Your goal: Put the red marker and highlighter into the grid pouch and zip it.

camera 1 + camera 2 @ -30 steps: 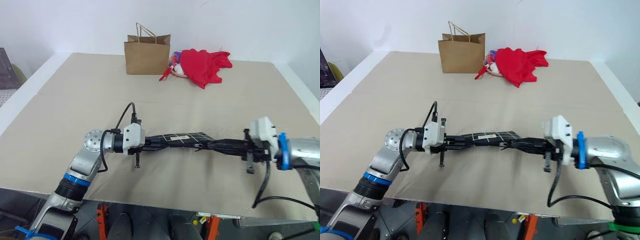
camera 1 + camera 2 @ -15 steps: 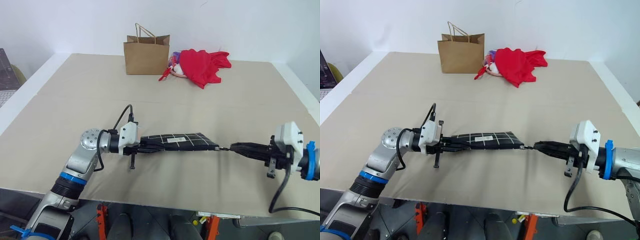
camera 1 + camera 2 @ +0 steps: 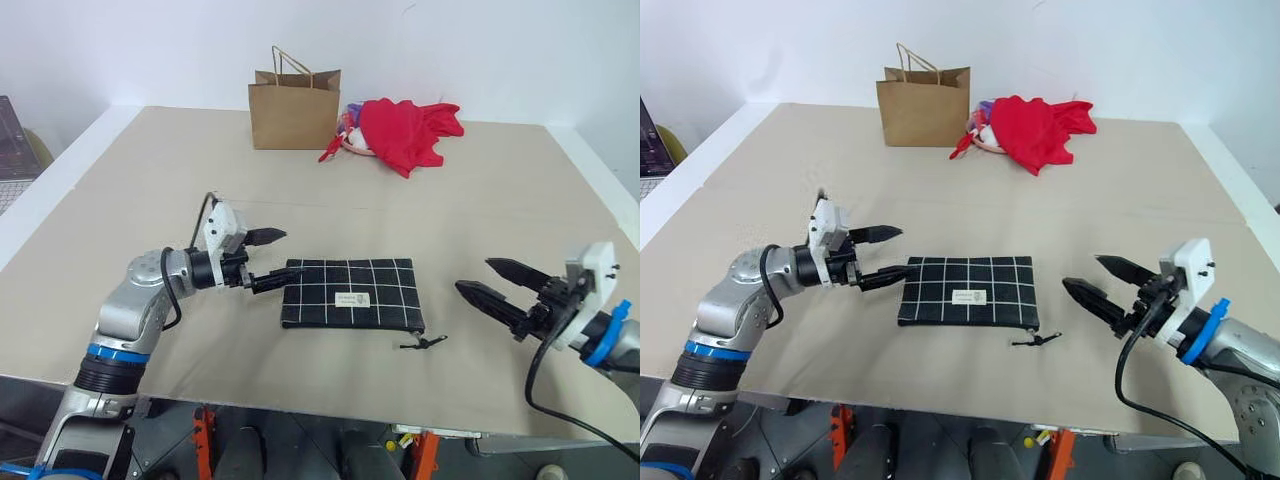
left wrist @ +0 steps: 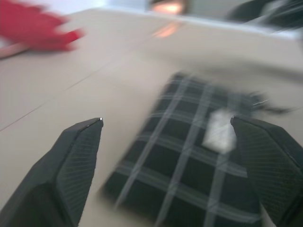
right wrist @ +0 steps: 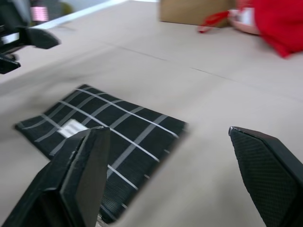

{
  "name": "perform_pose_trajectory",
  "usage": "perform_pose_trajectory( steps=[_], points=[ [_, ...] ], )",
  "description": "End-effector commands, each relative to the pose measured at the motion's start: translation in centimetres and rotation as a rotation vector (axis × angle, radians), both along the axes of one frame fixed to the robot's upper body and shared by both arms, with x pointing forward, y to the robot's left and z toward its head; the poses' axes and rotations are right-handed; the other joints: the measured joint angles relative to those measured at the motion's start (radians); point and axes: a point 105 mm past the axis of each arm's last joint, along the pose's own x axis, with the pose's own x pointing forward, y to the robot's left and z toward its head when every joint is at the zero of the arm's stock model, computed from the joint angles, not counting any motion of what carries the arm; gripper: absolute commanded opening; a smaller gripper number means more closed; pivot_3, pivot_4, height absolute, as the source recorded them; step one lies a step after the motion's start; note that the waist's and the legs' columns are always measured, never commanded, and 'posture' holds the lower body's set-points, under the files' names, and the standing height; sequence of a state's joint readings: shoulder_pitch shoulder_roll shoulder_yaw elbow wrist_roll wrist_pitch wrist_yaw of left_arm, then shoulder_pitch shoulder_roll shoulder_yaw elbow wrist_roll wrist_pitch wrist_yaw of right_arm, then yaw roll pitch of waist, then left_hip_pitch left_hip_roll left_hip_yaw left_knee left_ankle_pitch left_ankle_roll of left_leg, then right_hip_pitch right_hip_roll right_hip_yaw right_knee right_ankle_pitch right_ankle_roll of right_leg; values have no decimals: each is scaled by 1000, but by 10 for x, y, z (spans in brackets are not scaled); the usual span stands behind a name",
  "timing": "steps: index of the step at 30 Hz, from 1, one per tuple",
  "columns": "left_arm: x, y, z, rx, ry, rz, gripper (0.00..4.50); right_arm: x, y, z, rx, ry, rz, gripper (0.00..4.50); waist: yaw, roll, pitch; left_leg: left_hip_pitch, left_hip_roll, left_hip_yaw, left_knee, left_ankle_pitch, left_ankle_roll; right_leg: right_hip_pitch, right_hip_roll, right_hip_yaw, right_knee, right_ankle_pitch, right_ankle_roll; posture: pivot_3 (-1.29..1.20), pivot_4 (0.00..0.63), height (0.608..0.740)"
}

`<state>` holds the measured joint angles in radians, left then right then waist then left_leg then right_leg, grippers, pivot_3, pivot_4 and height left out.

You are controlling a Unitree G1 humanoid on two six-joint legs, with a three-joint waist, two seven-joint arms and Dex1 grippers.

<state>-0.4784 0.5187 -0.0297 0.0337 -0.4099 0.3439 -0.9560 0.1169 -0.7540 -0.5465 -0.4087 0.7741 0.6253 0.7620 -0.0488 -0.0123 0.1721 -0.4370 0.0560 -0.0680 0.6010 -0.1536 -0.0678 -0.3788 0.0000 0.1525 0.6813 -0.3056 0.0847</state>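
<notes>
The pouch point(image 3: 349, 292) is black with a grid of thin white lines and a small white label point(image 3: 351, 299); its zipper pull point(image 3: 421, 343) is black. The table point(image 3: 150, 200) is plain beige with a white rim. At the far edge stands a brown paper bag point(image 3: 294, 115), and just beside it lies a bright red cloth point(image 3: 408, 130) with bits of white and purple at its side. Both grippers, left point(image 3: 273, 257) and right point(image 3: 489, 277), have black fingers with white housings behind them; blue bands ring both arms.
</notes>
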Motion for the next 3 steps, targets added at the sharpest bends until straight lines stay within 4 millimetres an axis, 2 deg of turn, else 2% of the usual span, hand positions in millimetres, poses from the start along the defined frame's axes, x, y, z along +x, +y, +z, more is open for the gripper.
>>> perform_pose_trajectory(
  steps=[1, 3],
  points=[
    [9, 22, 6, 17, -75, 132, 4500, -6, -12, 9, -50, -66, -69, 4461, 0, 0, 0, 0, 0, 0, 0, 0, 0, 0, 0, 0, 0, 0, 0, 0, 150, 740],
    [11, 29, 7, 27, -101, 169, 4500, -8, -20, 5, -60, -70, -104, 4461, 0, 0, 0, 0, 0, 0, 0, 0, 0, 0, 0, 0, 0, 0, 0, 0, 150, 740]
  ],
)
